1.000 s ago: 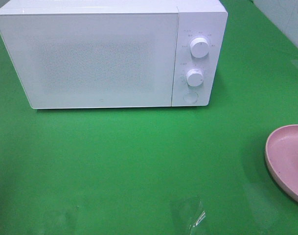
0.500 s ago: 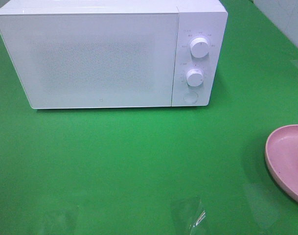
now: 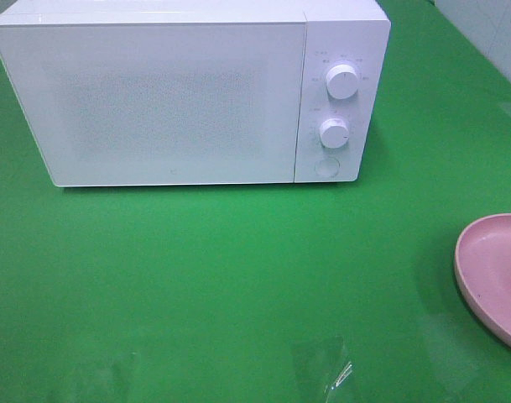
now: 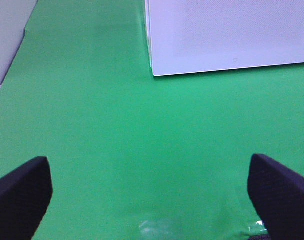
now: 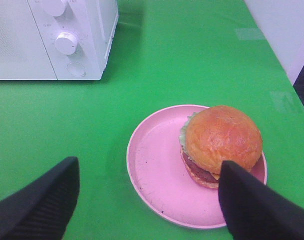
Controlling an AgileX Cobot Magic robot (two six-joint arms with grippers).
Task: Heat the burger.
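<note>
The burger (image 5: 219, 142), with its golden-brown bun, lettuce and dark patty, sits upright on a shallow pink plate (image 5: 156, 170). In the exterior high view only the plate's rim (image 3: 482, 269) shows at the right edge; the burger is cut off there. My right gripper (image 5: 144, 202) hovers open short of the plate, one finger (image 5: 251, 207) just in front of the burger, holding nothing. My left gripper (image 4: 149, 192) is wide open and empty over bare green table. The white microwave (image 3: 188, 92) stands at the back with its door shut.
Two round knobs (image 3: 342, 82) and a round button (image 3: 325, 167) sit on the microwave's right panel. A green cloth (image 3: 238, 277) covers the table. A light wall edge (image 5: 286, 30) runs beyond the table on the right.
</note>
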